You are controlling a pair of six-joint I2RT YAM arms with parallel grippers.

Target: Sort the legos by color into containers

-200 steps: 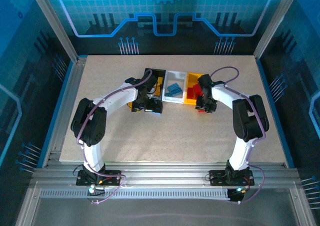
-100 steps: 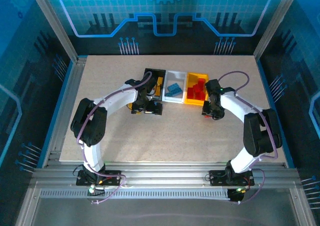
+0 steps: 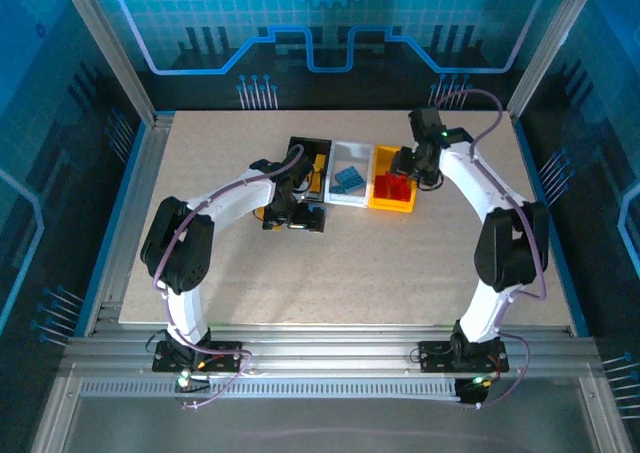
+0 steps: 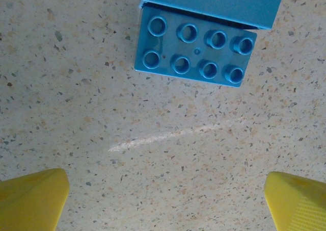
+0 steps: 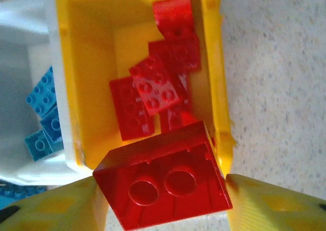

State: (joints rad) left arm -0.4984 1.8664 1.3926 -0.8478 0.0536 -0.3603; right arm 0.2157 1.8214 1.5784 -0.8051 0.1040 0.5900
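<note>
My right gripper (image 5: 163, 203) hangs over the near end of the yellow bin (image 5: 218, 88), opening around a red lego (image 5: 163, 185) that sits tilted between its yellow fingers (image 5: 275, 205), underside toward the camera. Several red legos (image 5: 153, 93) lie in that bin. In the top view the right gripper (image 3: 402, 176) is above the yellow bin (image 3: 384, 204). My left gripper (image 4: 165, 200) is open just above the table, and a blue lego (image 4: 196, 50) lies studs up ahead of it. The white bin (image 3: 352, 153) holds blue legos (image 3: 347, 179). The black bin (image 3: 303, 145) holds yellow legos.
A second blue block (image 4: 214, 4) rests against the far side of the blue lego. The three bins stand joined in a row at the middle back of the speckled table (image 3: 400, 273). The left arm (image 3: 225, 198) reaches in front of the black bin.
The right arm has swung from the table in front of the yellow bin back and up over that bin, carrying the red lego. The left arm has stayed where it was.
</note>
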